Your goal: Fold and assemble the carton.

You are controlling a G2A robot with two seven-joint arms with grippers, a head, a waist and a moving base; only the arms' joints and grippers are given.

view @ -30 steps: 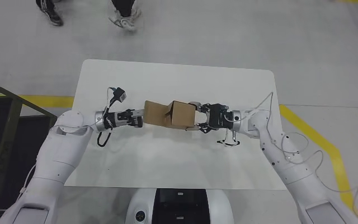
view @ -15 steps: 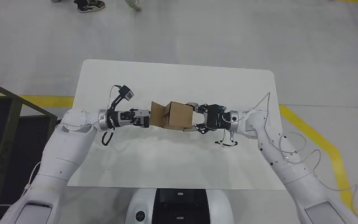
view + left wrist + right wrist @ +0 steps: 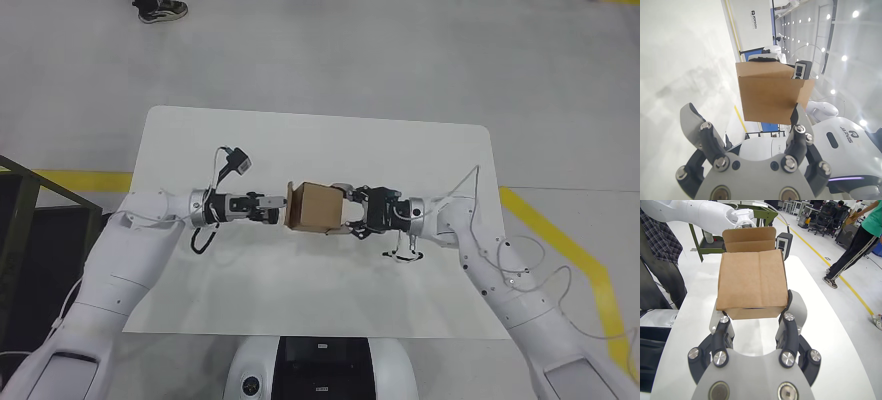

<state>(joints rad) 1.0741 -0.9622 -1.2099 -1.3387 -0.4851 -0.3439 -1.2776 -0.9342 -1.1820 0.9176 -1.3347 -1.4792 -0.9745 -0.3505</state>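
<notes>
A brown carton (image 3: 316, 206) is held just above the middle of the white table (image 3: 300, 140). My right gripper (image 3: 347, 212) is shut on its right end; in the right wrist view the fingers (image 3: 796, 306) clamp both sides of the carton (image 3: 752, 283). My left gripper (image 3: 278, 207) stands open against the carton's left end. In the left wrist view an end flap (image 3: 770, 100) faces the gripper (image 3: 743, 109), and one fingertip (image 3: 797, 111) touches its edge. Seen from the right wrist, that far flap (image 3: 749, 237) stands raised.
A dark green metal frame (image 3: 15, 195) stands off the table's left edge. Bare tabletop lies in front of and behind the carton. Yellow floor lines (image 3: 560, 230) run past both sides of the table.
My left gripper has moved right up to the carton. The flap that stuck out on the left has swung in toward the box. The right gripper has kept its hold.
</notes>
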